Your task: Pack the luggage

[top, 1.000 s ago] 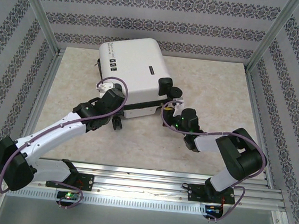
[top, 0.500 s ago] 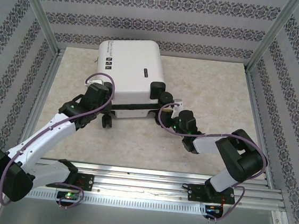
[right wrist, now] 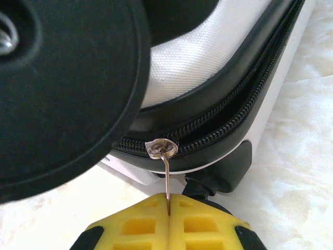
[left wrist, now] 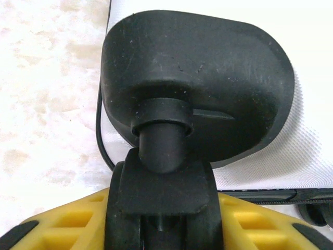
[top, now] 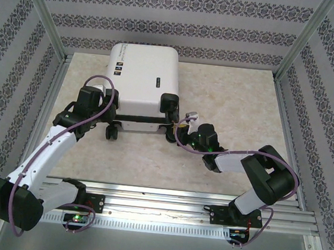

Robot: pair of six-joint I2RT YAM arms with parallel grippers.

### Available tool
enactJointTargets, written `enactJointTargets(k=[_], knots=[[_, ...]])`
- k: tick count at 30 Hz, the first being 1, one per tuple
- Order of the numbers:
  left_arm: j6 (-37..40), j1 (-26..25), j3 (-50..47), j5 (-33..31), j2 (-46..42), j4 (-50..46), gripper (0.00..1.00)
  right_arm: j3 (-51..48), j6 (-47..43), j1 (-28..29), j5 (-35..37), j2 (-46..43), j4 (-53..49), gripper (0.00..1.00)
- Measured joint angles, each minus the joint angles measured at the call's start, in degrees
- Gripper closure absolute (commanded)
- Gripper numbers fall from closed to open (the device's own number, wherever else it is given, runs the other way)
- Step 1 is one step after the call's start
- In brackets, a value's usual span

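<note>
The white luggage lies flat and closed at the back of the table, its black caster wheels facing the arms. My left gripper is at its near left corner, its yellow fingers shut on a black caster wheel below that wheel's housing. At the near right corner, my right gripper is shut on the thin metal zipper pull, which hangs from the slider on the black zipper. Another caster wheel looms at the left of the right wrist view.
A beige marbled tabletop surrounds the case, with patterned walls on three sides. A metal rail runs along the near edge by the arm bases. A thin black cord curves beside the shell.
The luggage has swung round and shifted left, its near edge now square to the arms. My left gripper has moved left with it, the right one only slightly, both keeping their holds.
</note>
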Motion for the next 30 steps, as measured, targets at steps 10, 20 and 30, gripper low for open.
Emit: enactJointTargets(k=[10, 20, 30], knots=[[-0.9, 0.8, 4.0, -3.0, -8.7, -0.7, 0.33, 0.1, 0.0, 0.0, -0.1, 0.0, -0.2, 1.00], [-7.4, -4.3, 0.2, -1.6, -13.6, 3.1, 0.32, 0.9, 0.3, -0.4, -2.1, 1.2, 0.6, 1.00], [-11.9, -23.3, -2.4, -8.6, -8.2, 7.0, 0.32, 1.3, 2.0, -1.6, -5.3, 2.2, 1.7, 1.00]])
